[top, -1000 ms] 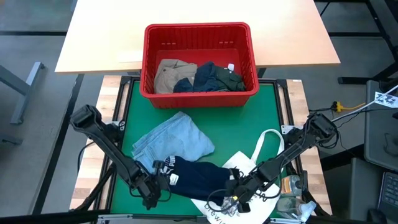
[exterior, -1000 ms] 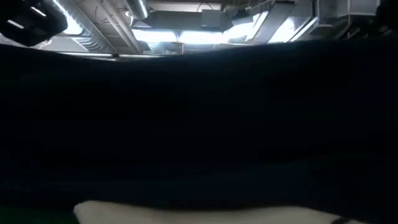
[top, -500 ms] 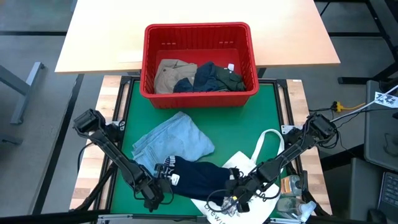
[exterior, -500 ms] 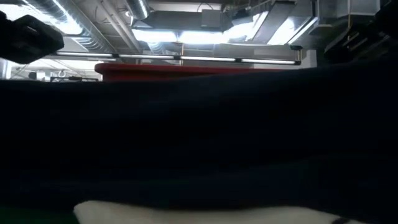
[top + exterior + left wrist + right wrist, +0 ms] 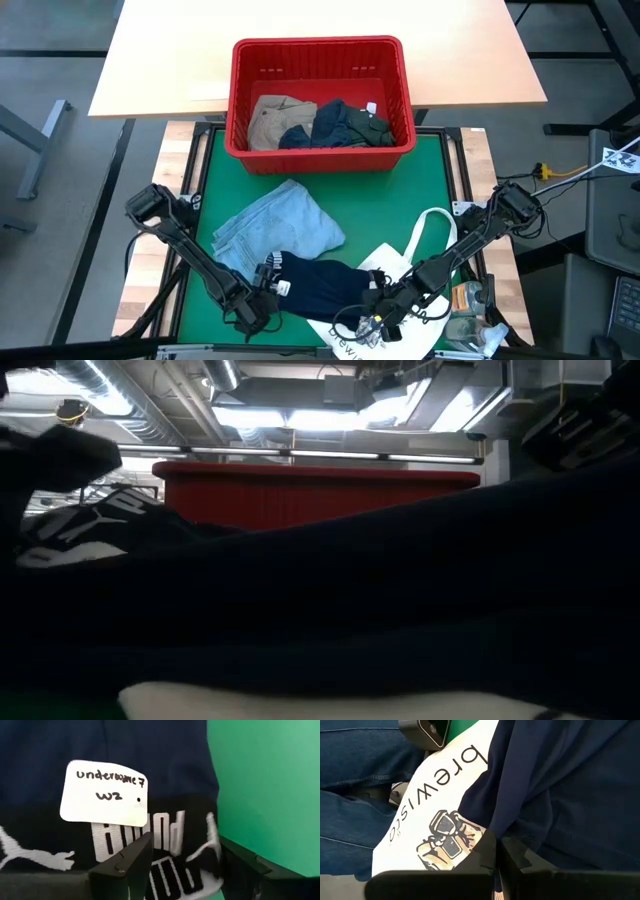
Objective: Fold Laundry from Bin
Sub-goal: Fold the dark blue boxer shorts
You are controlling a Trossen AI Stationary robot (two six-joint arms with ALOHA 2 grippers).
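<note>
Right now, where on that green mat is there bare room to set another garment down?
Bare green mat lies right of the light blue denim, between the red bin and the white tote bag. The near edge is crowded: navy garment, both hands.

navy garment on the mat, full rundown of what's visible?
The navy garment is soft knit underwear, crumpled at the near edge of the green mat, with one end held up by the right gripper. Its black waistband carries white PUMA lettering and cat logos, and a white label handwritten "underware 7 wz" sits just above the band. One end overlaps the light blue denim; the other is held above the white tote bag. The left gripper straddles the waistband with jaws open; the right gripper is shut on the opposite end.
</note>
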